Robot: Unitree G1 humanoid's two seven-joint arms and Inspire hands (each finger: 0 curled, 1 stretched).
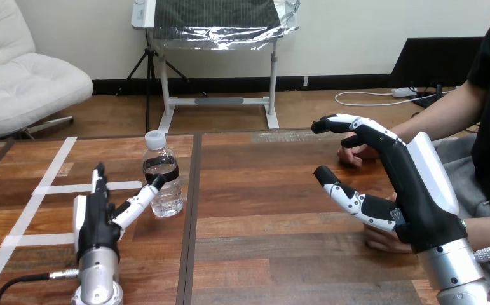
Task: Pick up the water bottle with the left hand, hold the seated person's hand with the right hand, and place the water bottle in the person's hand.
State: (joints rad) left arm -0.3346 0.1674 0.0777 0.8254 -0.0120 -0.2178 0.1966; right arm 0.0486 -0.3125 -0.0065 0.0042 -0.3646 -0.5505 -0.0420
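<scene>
Water bottle (pixel 169 197) stands upright on worktop (pixel 274 210), just left of the seam btwn the two boards, white cap on, dark label band round its middle. My left hand (pixel 93 222) sits low, just left of the bottle. Its fingers are straight & point away from me, and the thumb is stuck out to the right w/ its tip at the label band. Can't tell if it touches.

My right hand (pixel 420 190) is raised at the right side, spread wide, fingers curved on top, thumb below, holding nothing. Person's far hand (pixel 355 155) shows just beyond it, btwn my fingers & thumb, not gripped. Person's near hand (pixel 382 240) lies on the worktop under my right palm, contact unclear. White tape strips (pixel 51 188) cross the worktop at left.
</scene>
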